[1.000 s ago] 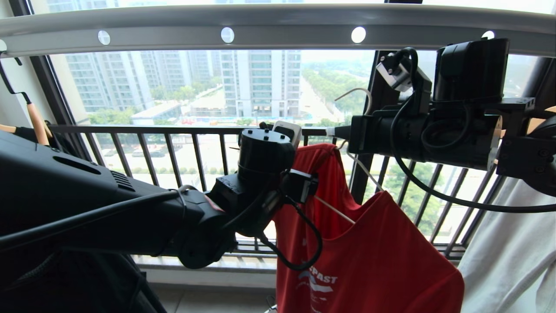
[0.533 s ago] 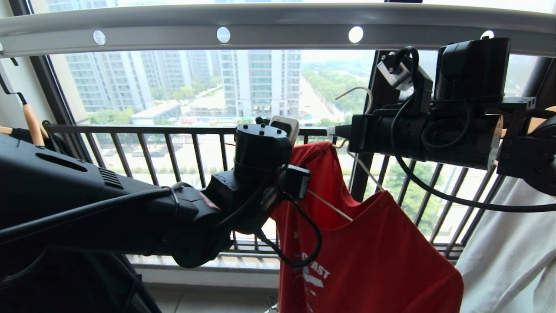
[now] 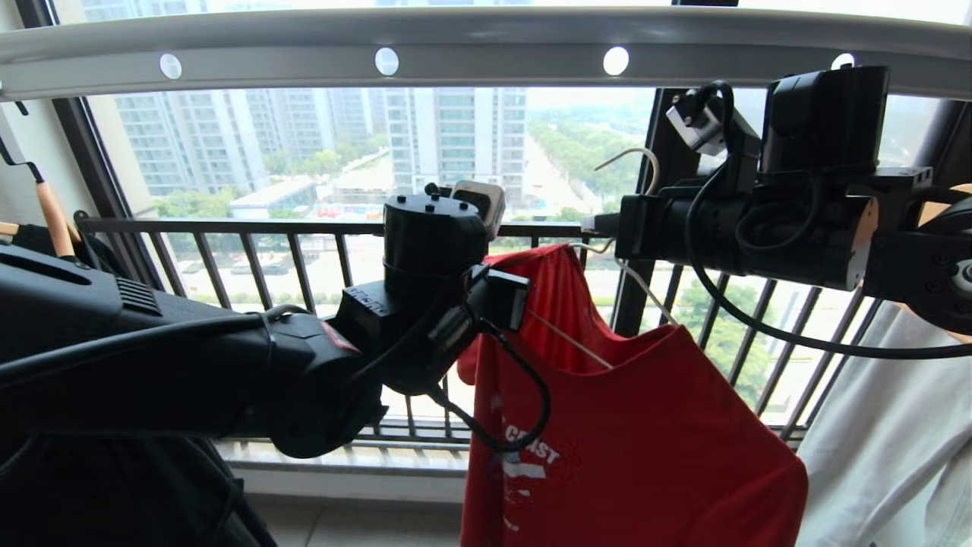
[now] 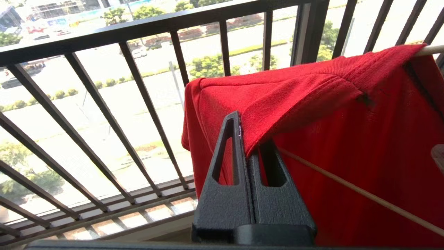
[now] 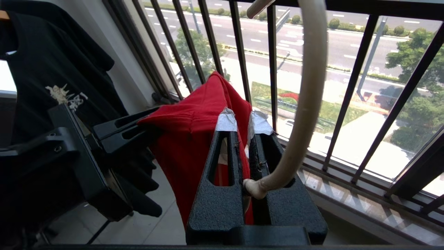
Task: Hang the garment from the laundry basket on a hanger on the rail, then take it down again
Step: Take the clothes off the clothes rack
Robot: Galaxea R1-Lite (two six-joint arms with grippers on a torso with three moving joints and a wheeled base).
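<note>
A: Red fabric status?

B: Garment (image 3: 638,448) hangs on the hanger (image 3: 634,285), below the rail (image 3: 486,45) and not yet hooked to it. Left hand (image 4: 248,149), open a second ago, has now clamped shut on the garment's shoulder edge.

A: Right hand (image 5: 242,139)?

B: Clamped on the hanger at the base of its hook. Likely consequence: shoulder can now be pulled over the hanger end.

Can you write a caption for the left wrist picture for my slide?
Left pincer shut on the red shirt's edge, with the hanger wire beside it.
</note>
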